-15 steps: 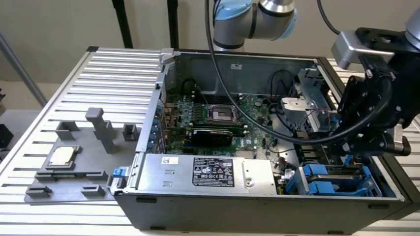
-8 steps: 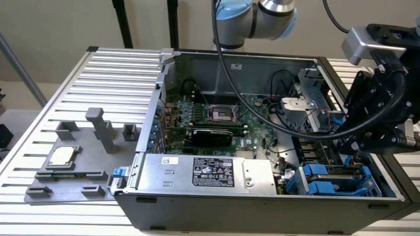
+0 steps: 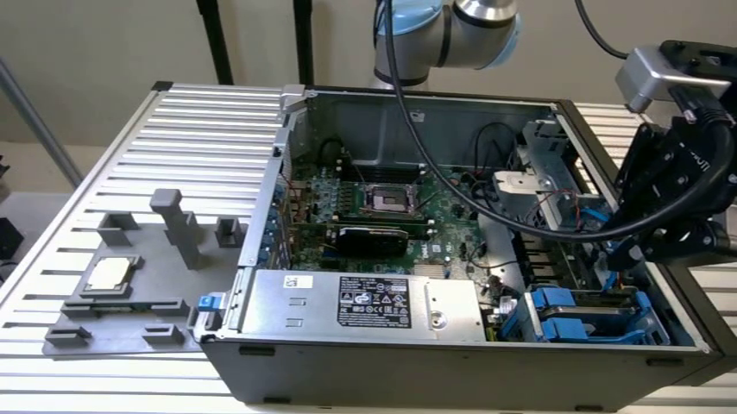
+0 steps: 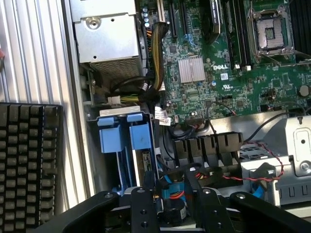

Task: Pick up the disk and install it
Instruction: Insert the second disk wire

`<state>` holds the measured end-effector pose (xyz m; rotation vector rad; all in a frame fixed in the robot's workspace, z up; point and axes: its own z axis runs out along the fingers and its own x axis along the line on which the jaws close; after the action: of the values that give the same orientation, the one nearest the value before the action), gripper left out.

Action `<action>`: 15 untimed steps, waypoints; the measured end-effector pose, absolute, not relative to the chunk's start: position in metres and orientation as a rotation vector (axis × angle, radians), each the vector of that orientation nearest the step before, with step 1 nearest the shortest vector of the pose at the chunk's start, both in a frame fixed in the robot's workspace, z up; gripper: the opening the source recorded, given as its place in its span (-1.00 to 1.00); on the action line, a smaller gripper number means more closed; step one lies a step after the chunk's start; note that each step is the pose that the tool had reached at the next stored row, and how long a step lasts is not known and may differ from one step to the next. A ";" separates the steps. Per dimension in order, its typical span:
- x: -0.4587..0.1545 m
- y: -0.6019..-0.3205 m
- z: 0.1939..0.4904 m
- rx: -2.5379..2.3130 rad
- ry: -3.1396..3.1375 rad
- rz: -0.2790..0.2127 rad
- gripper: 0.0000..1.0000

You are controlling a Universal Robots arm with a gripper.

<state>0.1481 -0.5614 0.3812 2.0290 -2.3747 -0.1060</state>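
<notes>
An open computer case [image 3: 461, 345] lies on a slatted metal table [image 3: 196, 121], its motherboard [image 3: 381, 216] exposed and the gripper [image 3: 679, 233] poised over the drive bays on the exterior view's right. The disk [image 3: 593, 315] (its blue carrier rails are the part that shows) sits upright in a bay at the case's near corner, just beside the silver power supply [image 3: 368, 302]; in the wrist view its blue tabs [image 4: 126, 133] stand clear of the black fingers [image 4: 194, 187], which touch nothing and grip nothing. The gap between the fingers reads as partly open, though how wide cannot be told. A grey fixture plate [image 3: 127, 293] on the exterior view's left carries a small square chip [image 3: 110, 274]. A dark keyboard [image 4: 26, 160] lies outside the case wall.
</notes>
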 end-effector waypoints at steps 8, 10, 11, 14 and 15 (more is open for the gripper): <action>0.148 -0.560 0.374 2.018 -2.364 -0.076 -0.23; 0.149 -0.559 0.374 2.015 -2.360 -0.067 -0.23; 0.149 -0.558 0.374 2.013 -2.359 -0.063 -0.27; 0.150 -0.557 0.374 2.009 -2.354 -0.051 -0.40; 0.150 -0.557 0.373 2.008 -2.353 -0.048 -0.54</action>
<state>0.1498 -0.5571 0.3734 2.0079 -2.3531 -0.0479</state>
